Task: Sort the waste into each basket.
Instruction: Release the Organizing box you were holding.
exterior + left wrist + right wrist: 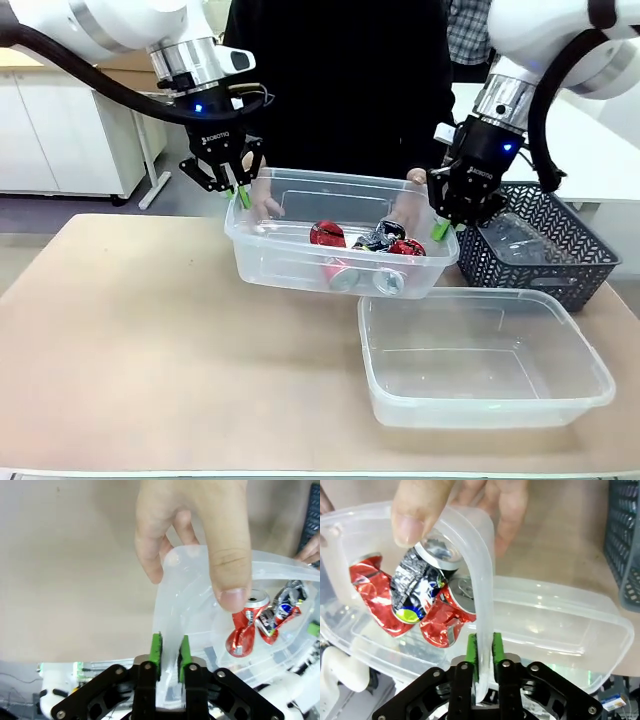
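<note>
Waste tub (262, 258) clamped at both rims by my left gripper (240, 193) and right gripper (441, 228); I should keep it level with the person's hands (262, 202).

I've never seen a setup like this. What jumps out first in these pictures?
Two robot arms hold one clear tub in the air between them, the left gripper pinching one end of its rim, the right gripper the other. A person's hands grasp the far rim too. Crushed red cans lie inside, while a second clear tub sits in front and a dark lattice basket to the right.
</note>
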`<state>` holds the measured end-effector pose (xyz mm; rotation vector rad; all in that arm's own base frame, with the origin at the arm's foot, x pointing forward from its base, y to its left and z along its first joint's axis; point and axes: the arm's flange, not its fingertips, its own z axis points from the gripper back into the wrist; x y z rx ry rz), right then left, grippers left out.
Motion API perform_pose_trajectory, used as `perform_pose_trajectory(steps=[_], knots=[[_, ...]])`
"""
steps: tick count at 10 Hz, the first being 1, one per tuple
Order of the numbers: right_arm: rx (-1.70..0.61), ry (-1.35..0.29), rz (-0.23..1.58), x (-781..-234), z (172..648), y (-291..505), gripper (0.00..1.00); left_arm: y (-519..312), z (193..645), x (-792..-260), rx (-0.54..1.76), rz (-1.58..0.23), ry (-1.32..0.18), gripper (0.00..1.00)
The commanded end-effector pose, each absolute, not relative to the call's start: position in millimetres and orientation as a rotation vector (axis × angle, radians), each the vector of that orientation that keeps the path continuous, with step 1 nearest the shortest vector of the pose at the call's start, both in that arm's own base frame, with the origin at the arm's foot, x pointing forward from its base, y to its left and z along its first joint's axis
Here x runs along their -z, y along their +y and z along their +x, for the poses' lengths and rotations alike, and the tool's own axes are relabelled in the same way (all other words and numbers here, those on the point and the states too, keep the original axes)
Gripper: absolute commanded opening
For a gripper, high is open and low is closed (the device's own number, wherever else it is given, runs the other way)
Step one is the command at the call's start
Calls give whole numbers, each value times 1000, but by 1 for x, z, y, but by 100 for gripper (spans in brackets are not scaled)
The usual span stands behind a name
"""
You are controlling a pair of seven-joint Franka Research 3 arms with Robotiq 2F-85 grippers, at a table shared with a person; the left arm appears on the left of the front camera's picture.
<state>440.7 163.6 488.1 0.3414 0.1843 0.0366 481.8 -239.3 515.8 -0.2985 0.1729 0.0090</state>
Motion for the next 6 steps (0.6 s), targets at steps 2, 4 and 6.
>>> perform_pose_trajectory(steps=[2,4,6], knots=[[9,30,374,-495,421,155,100,-242,469,-520,3,-309,138,69],[3,-101,470,-495,415,150,87,-238,460,-520,-17,-315,119,91],[1,-219,530,-493,410,145,100,-233,445,-518,-30,-334,82,100]])
